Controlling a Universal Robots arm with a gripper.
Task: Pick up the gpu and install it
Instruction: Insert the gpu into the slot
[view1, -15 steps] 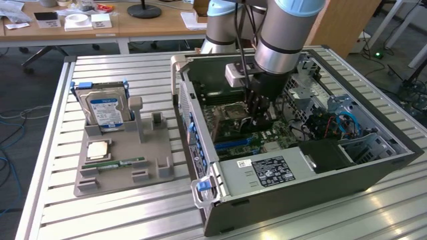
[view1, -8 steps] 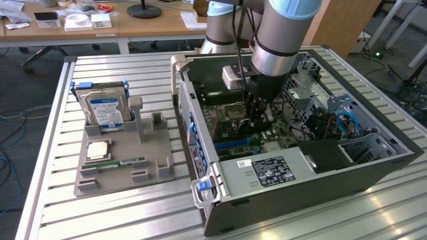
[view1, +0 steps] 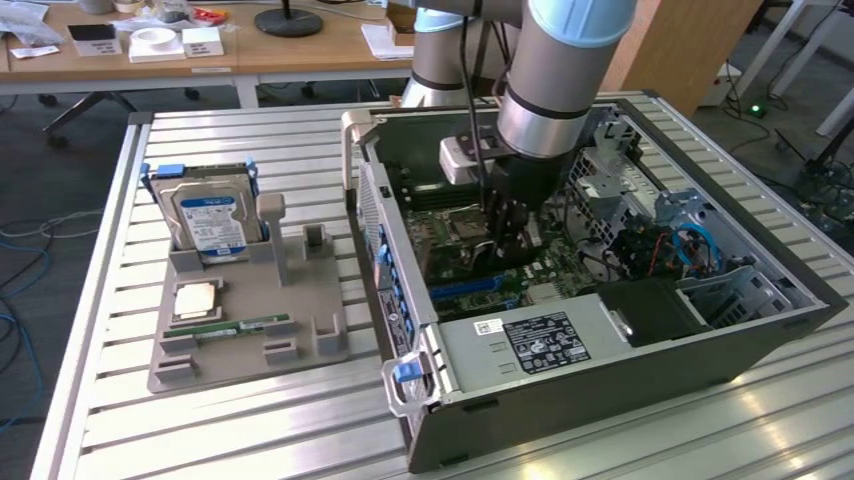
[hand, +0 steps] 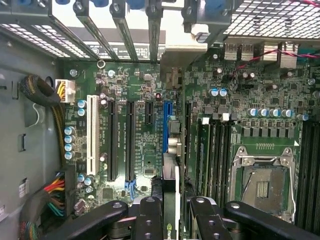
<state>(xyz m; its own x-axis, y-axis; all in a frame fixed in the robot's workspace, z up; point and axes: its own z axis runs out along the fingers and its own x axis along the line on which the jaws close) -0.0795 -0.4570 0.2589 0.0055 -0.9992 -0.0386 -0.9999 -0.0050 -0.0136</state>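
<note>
We observe the gripper (hand: 172, 222) lowered into the open computer case (view1: 534, 345), directly above the blue slot (hand: 166, 117) of the motherboard (hand: 145, 135). Its fingers (hand: 149, 220) are closed on the gpu (hand: 170, 190), one on each face. The card stands edge-on, in line with the blue slot. We cannot tell whether its edge touches the slot. The grey tray (view1: 314, 330) with the hard drive (view1: 211, 222) lies well apart from the blue slot, outside the case.
</note>
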